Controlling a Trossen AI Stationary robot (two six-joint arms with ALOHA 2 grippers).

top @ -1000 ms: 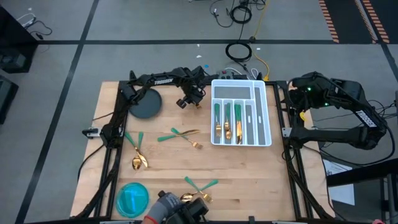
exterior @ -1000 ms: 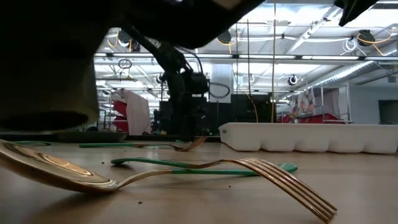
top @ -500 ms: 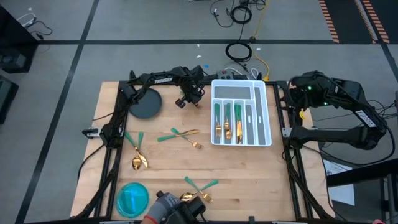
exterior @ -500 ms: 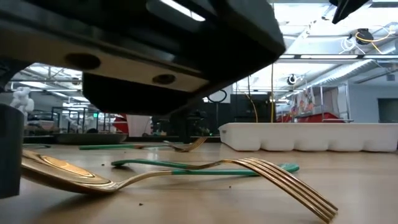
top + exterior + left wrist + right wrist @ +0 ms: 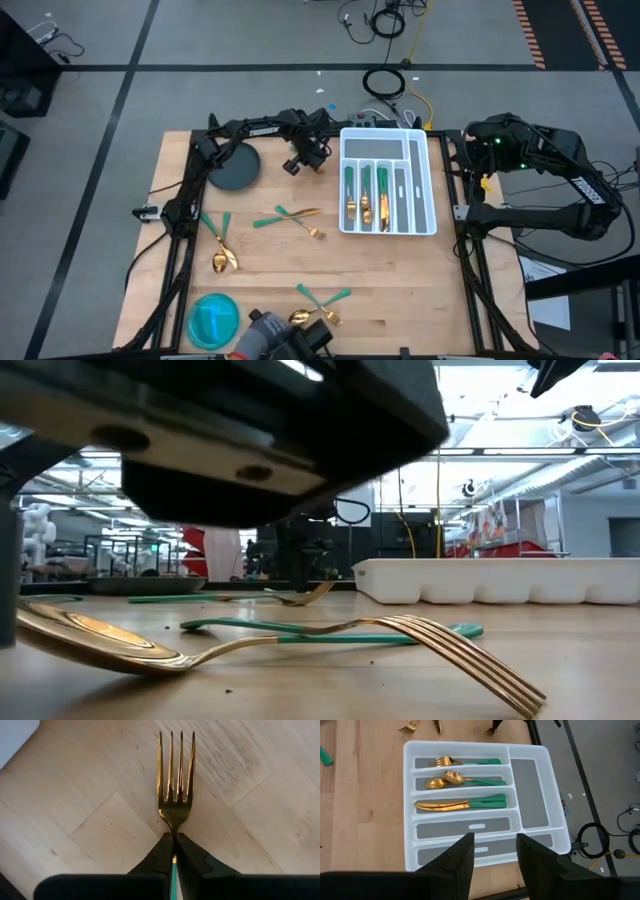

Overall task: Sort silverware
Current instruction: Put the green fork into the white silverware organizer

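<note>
My left gripper (image 5: 303, 163) stands at the far side of the table, between the dark round plate (image 5: 235, 168) and the white tray (image 5: 425, 205), shut on a fork (image 5: 175, 785) with a gold head and a green handle. Other silverware lies loose on the wood: a crossed pair (image 5: 295, 215), two spoons (image 5: 222, 258) and a few pieces near the front edge (image 5: 320, 295). The tray's slots hold a fork (image 5: 460, 761), spoons (image 5: 455, 780) and knives (image 5: 460, 804). My right gripper (image 5: 492, 852) hangs part open to the right of the tray, touching nothing. My left gripper pinches the fork at its neck (image 5: 173, 836), where the gold head meets the green handle, between its two fingertips. The fingers come from above, pointing down. The head lies flat toward the wood with its tines pointing away; the handle (image 5: 173, 872) runs back between the fingers, mostly hidden.
A blue dish (image 5: 213, 320) sits at the near left corner. A grey and black device (image 5: 285, 335) stands at the front edge. A dark thing (image 5: 220, 430) close to the low camera fills the upper left of that view. Bare wood lies between the tray and the front edge.
In the low view the dark thing close to the lens has shifted and now hides the upper part of the left arm, which showed a second ago reaching down to the far side of the table. The silverware on the table has stayed where it was.
</note>
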